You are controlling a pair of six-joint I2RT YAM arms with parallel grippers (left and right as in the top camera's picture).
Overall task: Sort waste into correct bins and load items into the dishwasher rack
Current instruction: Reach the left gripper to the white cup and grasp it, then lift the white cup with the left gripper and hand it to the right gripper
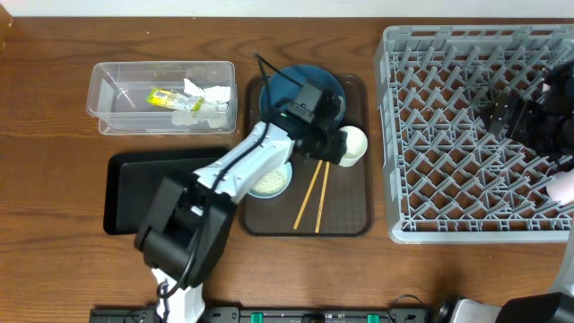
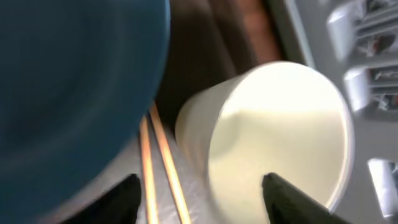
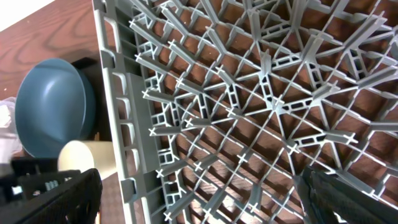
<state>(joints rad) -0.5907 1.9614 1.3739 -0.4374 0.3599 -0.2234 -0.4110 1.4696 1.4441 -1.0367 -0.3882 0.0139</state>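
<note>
Reaching over the brown serving tray (image 1: 345, 211), the left end effector (image 1: 334, 142) is lined up on the cream cup (image 1: 352, 145), which stands upright on that tray just beside the dark-blue plate (image 1: 300, 85); its fingers stand apart and nothing is clamped yet; the step in hand reads as picking up the cup for the dishwasher rack (image 1: 475, 135). The napkin (image 1: 208, 97) and yellow-green wrapper (image 1: 163, 97) already sit in the clear tub (image 1: 103, 99), so the sorting looks largely done; the plate, pale-blue bowl (image 1: 273, 184) and chopsticks (image 1: 312, 199) lie on the tray; the next move calls for closing on the cup's wall without nudging the chopsticks, then lifting clear of the rack's edge. The left wrist view shows what the overhead hides: the cup's open mouth faces the camera, one fingertip (image 2: 292, 199) over the mouth, the other outside the wall, above the chopsticks. Only the right wrist view shows the right end effector (image 3: 199, 202) spread wide and empty above the rack lattice; overhead it reads as a dark mass.
</note>
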